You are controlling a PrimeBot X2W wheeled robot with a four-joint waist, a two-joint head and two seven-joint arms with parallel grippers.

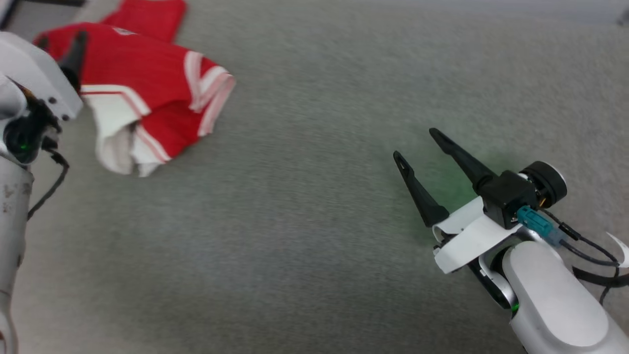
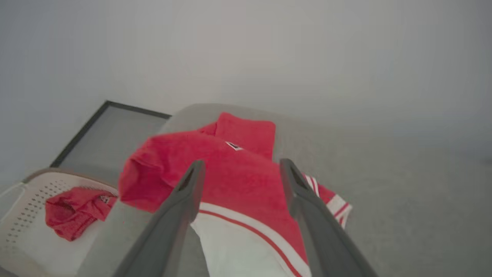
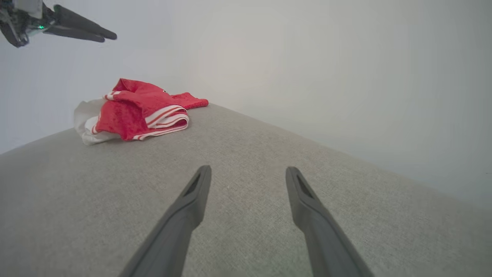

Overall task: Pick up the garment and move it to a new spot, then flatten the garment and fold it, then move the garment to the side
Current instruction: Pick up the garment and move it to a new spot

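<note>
**Item:** red short-sleeved shirt (image 1: 147,93), white sleeves, striped trim.
**Location:** it is lying crumpled in a heap at the far left of the grey upholstered surface (image 1: 314,221), with one white sleeve spilling toward the near side.
**Handling, as judged:** light, limp and draping, not fragile. It is likely bunching wherever it is pinched, so a raised fold or the banded hem is offering the surest hold.
**Left gripper** (image 2: 242,163): it is hovering above the heap, fingers spread, holding nothing.
**Right gripper** (image 1: 415,143): it is waiting well apart over bare surface, fingers likewise spread.
</note>
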